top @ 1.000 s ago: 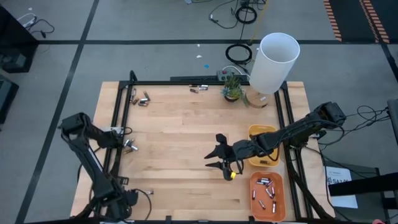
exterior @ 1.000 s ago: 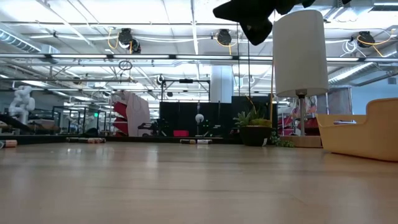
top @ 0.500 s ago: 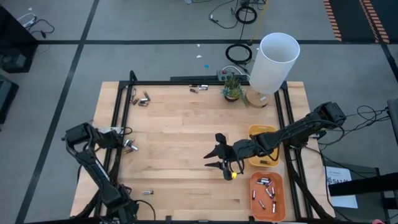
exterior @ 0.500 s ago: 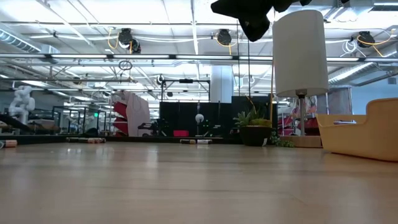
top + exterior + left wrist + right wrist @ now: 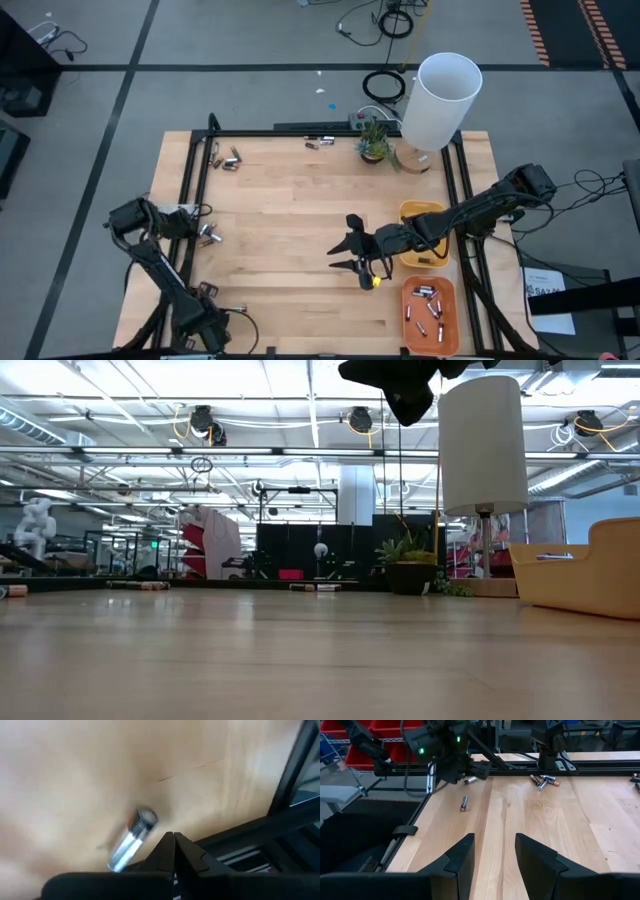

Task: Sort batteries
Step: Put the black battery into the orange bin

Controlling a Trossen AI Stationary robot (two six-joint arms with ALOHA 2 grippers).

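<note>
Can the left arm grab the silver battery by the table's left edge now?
Likely not yet: the left gripper is shut, and the silver battery lies beside its tips, not between them. Nothing else blocks it.

Both arms are showing as dark, near-black linkages of slim tubes joined by chunkier rounded joint housings. The left arm is carrying thin black cabling that is looping loose near its gripper at the near left edge. The right arm is ending in a wide forked head, with a black cable trailing off behind its shoulder at the right. The right gripper is showing 2 matte black, angular fingers with flat faceted faces. The left gripper is presenting 2 thin black tapered fingers.
</note>
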